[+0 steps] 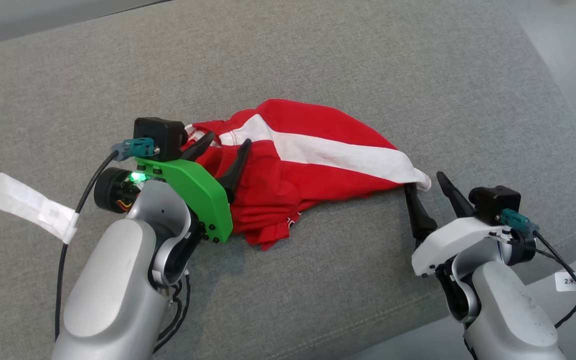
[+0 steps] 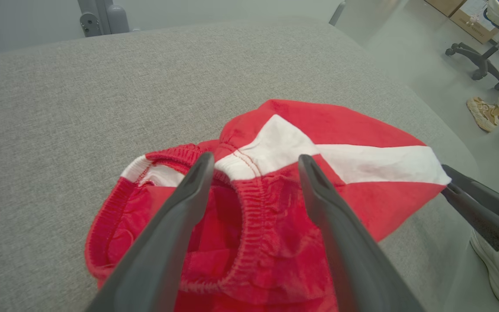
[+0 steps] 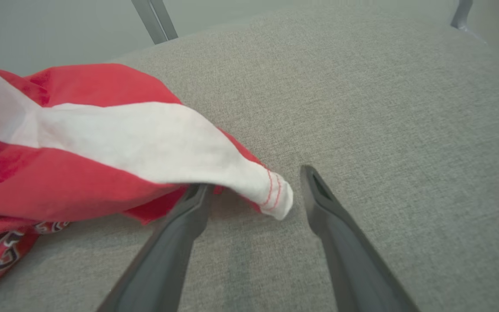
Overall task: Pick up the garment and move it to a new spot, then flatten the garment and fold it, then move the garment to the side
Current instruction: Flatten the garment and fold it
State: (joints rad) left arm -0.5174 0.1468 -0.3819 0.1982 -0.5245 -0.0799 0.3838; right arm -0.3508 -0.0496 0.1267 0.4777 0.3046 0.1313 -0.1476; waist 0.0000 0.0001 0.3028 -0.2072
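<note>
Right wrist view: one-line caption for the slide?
Open right pincer straddling the white-striped corner of the red garment on the grey cushion, not yet gripped.

Free room: bare worktop (image 1: 318, 60) across the whole upper frame and along the lower centre of the head view.
Obstacle: crumpled garment (image 1: 318, 170) at mid-frame, spanning between the two grippers.
Left gripper (image 1: 228, 139): jaws spread, straddling the garment's waistband.
Right gripper (image 1: 424, 181): jaws spread around the garment's white tip, with the worktop's edge close at lower right.
</note>
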